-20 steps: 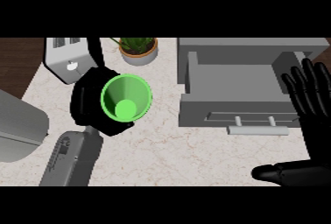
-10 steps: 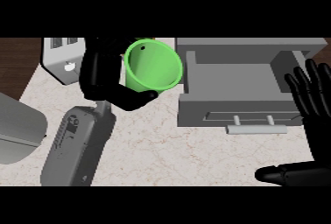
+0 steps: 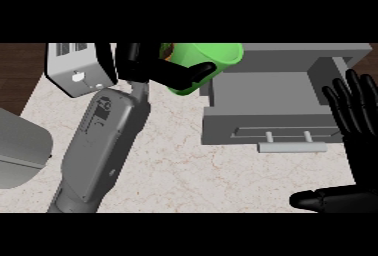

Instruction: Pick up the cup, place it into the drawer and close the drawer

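Left hand (image 3: 166,70) curling round green cup (image 3: 203,64), carrying it tilted, just left of open drawer (image 3: 269,92). Cup looking light, stiff, likely slick; gripping wall below rim. Right hand (image 3: 358,120) resting spread, right of drawer.

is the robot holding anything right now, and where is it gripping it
Yes: the left hand holds the green cup, fingers curled round its side. The right hand is open and holds nothing.
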Controlling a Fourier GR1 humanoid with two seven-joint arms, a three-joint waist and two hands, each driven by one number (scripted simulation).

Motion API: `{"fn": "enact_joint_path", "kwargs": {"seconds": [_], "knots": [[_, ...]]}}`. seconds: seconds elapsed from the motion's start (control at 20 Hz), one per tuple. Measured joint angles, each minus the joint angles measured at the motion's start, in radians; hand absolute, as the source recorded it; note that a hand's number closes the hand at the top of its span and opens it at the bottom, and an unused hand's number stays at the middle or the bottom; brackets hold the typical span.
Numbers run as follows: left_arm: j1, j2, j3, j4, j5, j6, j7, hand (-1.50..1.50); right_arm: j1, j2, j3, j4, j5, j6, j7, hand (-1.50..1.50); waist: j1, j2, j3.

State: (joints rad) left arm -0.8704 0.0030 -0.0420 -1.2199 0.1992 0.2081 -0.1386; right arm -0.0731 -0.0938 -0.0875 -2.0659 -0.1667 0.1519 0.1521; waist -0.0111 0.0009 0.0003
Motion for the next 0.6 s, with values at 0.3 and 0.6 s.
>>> {"fn": "enact_joint_path", "kwargs": {"seconds": [0.3, 0.6], "knots": [[-0.145, -0.002, -0.037, 0.199, 0.022, 0.069, -0.028, 1.50, 0.021, 0.002, 0.004, -0.001, 0.009, 0.007, -0.016, -1.50, -0.010, 0.002, 0.000], [-0.249, -0.003, -0.086, 0.383, 0.099, 0.126, -0.093, 1.50, -0.011, -0.007, -0.007, 0.032, 0.000, 0.014, -0.022, -1.50, -0.017, 0.004, 0.000]]}}
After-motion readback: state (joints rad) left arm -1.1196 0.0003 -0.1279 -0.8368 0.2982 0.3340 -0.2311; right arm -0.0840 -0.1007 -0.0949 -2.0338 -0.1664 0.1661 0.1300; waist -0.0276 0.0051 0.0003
